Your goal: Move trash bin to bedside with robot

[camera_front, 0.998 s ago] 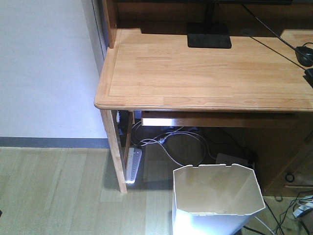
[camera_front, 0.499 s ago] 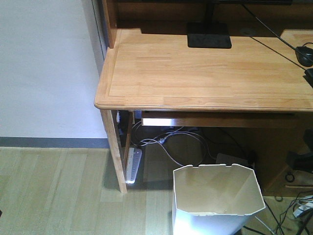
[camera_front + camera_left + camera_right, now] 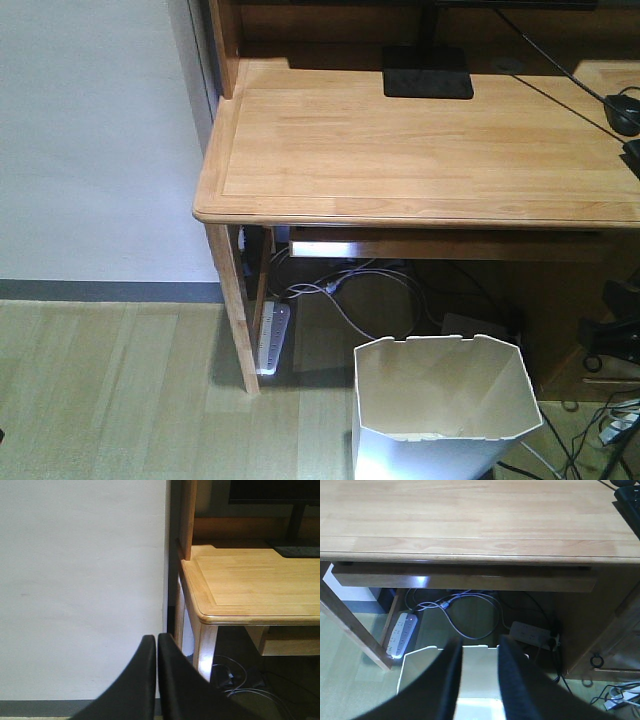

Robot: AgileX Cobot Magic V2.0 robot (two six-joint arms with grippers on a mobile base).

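Wooden table behind trash bin; right pincer gapes empty above rim, left pincer closed, empty. I'd straddle one wall squarely before clamping.

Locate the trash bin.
In the front view, the trash bin stands on the floor at lower right, before the desk, right of the power strip.

Closed left pincer beside desk

The left gripper has its fingers pressed together, while the right gripper has them parted.
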